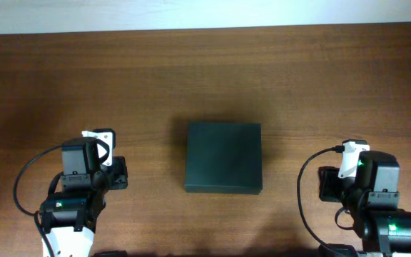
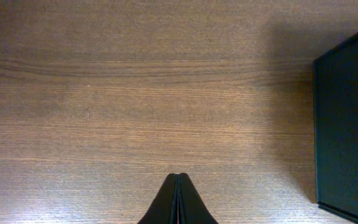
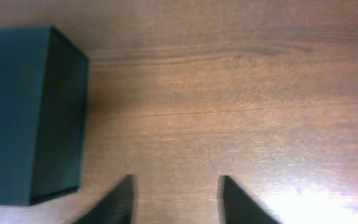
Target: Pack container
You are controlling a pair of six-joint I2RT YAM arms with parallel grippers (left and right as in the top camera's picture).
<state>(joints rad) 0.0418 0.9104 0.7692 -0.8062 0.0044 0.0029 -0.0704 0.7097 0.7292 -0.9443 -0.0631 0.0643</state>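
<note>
Here the container is sitting closed on the table. The left gripper is hovering beside it, jaws pressed together and empty, and the right gripper is holding its jaws apart.

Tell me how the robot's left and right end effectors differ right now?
The left end effector is shut tight; the right end effector is spread open. The left one sits on the box's left side, the right one on its right side. Both are empty, above the wooden table, and neither touches the box.
</note>
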